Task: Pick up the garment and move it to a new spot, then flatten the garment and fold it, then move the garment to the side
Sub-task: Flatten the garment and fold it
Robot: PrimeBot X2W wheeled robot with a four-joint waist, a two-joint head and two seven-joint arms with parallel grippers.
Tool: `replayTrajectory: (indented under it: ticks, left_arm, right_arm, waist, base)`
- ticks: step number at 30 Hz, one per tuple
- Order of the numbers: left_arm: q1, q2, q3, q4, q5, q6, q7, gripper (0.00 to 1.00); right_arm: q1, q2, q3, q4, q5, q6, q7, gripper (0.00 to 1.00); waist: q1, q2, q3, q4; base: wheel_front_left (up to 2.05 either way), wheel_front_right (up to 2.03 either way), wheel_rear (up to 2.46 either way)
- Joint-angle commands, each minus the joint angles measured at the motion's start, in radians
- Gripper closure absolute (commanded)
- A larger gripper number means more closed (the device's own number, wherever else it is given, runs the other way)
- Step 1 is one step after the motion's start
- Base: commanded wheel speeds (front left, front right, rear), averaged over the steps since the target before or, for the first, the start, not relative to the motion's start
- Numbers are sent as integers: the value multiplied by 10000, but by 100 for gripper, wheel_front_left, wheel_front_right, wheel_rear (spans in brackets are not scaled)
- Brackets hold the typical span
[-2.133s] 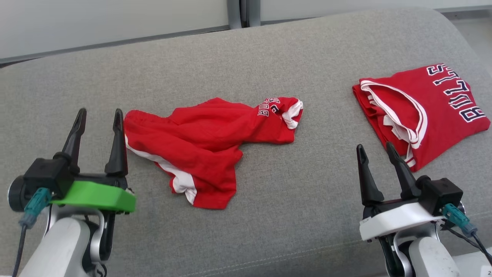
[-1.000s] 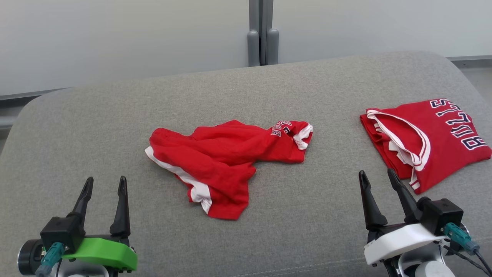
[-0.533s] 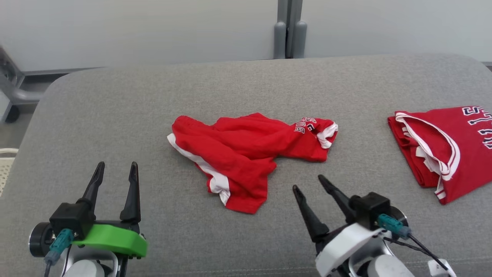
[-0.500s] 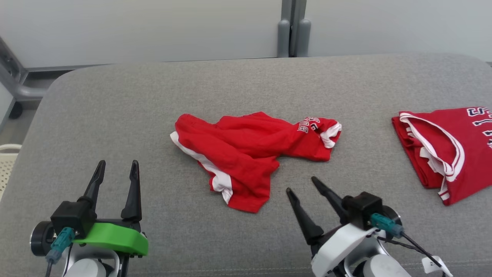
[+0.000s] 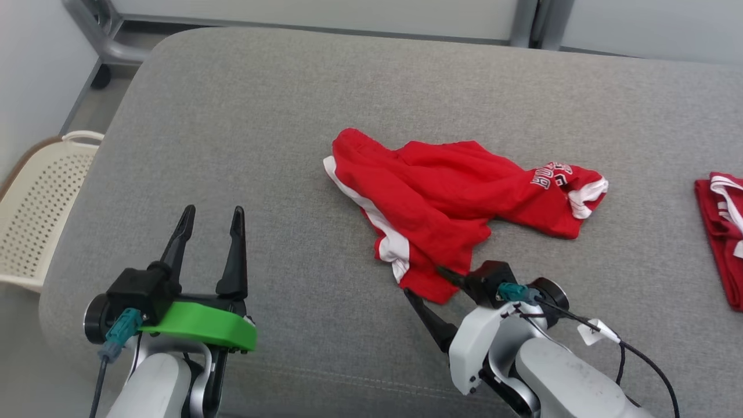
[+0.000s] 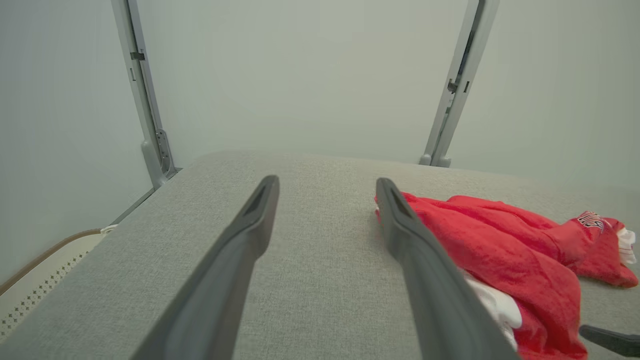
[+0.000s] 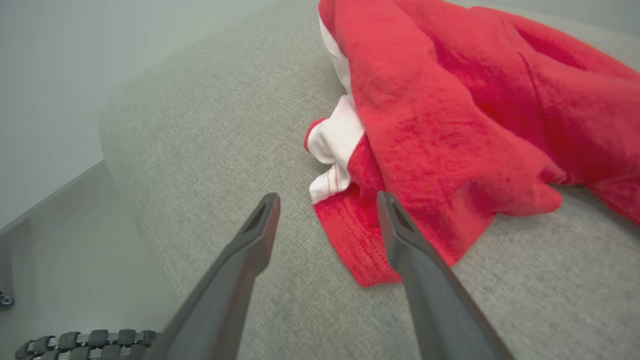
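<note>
On the grey, coarse-woven cushion (image 5: 261, 104) lies the garment (image 5: 447, 197), a pair of red shorts in soft, slightly fuzzy cloth. It is crumpled into a low, irregular heap near the middle. White side stripes and a white cuff show among the folds, and white-edged lettering marks one leg end. The right gripper (image 5: 422, 280), on a white moulded mount, has its two tapered dark fingers spread and released. They angle down at the near hem corner, one over red cloth and one over bare cushion; whether they touch the cloth cannot be judged. The left gripper (image 5: 213, 209), on a green mount, is likewise spread and grasps nothing, well apart from the cloth. A second red garment (image 5: 720, 232) with white trim lies toward the cushion's right end, and a cream perforated basket (image 5: 35, 209) stands beside its left end.
</note>
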Motion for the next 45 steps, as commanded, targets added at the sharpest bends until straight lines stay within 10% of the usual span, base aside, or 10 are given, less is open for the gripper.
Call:
replayTrajectory:
  ticks: [1, 10, 12, 13, 29, 45]
  left_arm:
    - [-248, -136, 122, 6, 133, -95, -31, 0]
    - [-347, -813, 653, 147, 662, -574, -36, 0]
    - [-351, -933, 802, 177, 795, -670, -36, 0]
    - [-370, -979, 847, 204, 859, -714, -37, 0]
    - [-230, -1359, 1765, 325, 1703, -1230, -27, 0]
    - [-194, -1223, 2037, 438, 2039, -1472, -28, 0]
  right_arm:
    - [-393, 94, 111, 376, 155, -4, -95, 0]
    - [-1700, 421, 746, 2443, 338, -4, -396, 0]
    - [-1840, 445, 784, 2795, 366, -4, -517, 91]
    - [-1844, 465, 813, 2964, 431, -4, -480, 100]
    - [-956, -1123, 658, 502, 1314, -7, -1333, 100]
    - [970, -3464, -2062, -3003, 1251, -6, -679, 100]
  waist:
    - [0, 0, 812, 757]
    - [0, 0, 1346, 1132]
    - [0, 0, 1402, 1116]
    - [0, 0, 1416, 1101]
    - [0, 0, 1242, -387]
    - [0, 0, 1048, -1832]
  base:
    - [0, 0, 0]
    - [0, 0, 0]
    - [0, 0, 0]
    - [0, 0, 0]
    - [0, 0, 0]
    - [0, 0, 0]
